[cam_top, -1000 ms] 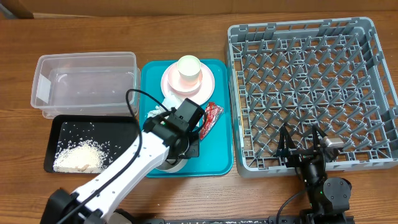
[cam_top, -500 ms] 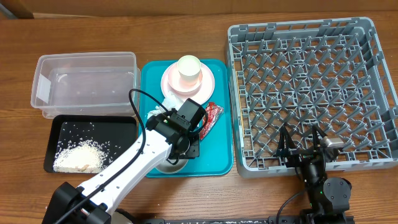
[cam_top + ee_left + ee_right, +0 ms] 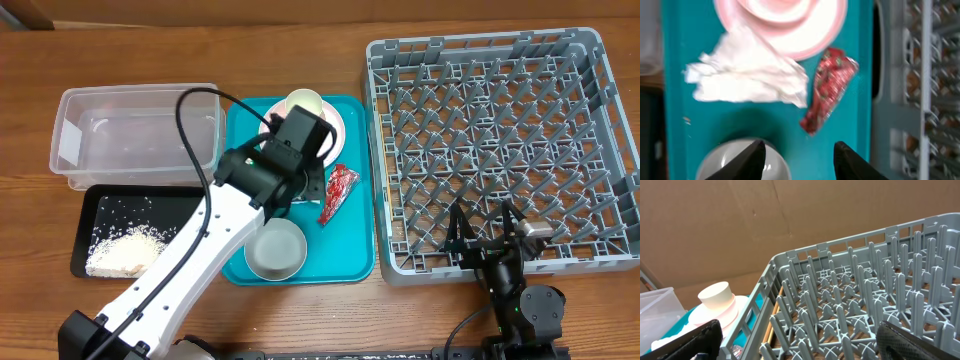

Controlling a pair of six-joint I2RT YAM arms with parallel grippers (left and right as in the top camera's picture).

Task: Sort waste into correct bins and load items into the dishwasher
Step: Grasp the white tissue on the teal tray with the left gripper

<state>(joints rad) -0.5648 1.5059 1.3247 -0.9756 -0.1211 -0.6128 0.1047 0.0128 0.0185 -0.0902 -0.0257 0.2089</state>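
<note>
The left tool (image 3: 800, 162) is held apart, empty, over the tray (image 3: 690, 130); the wrapper (image 3: 829, 87) is seen just ahead, napkin (image 3: 747, 80) ahead-left, bowl (image 3: 735, 162) at its left. The right tool (image 3: 800, 330) is spread wide before the rack (image 3: 850, 295).

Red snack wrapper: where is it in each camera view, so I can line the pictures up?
Overhead: red wrapper on the right side of the teal tray.
Left wrist: right of centre, beside the napkin.
Right wrist: not in it.
Shared landmark: pink plate, seen in all three.
</note>
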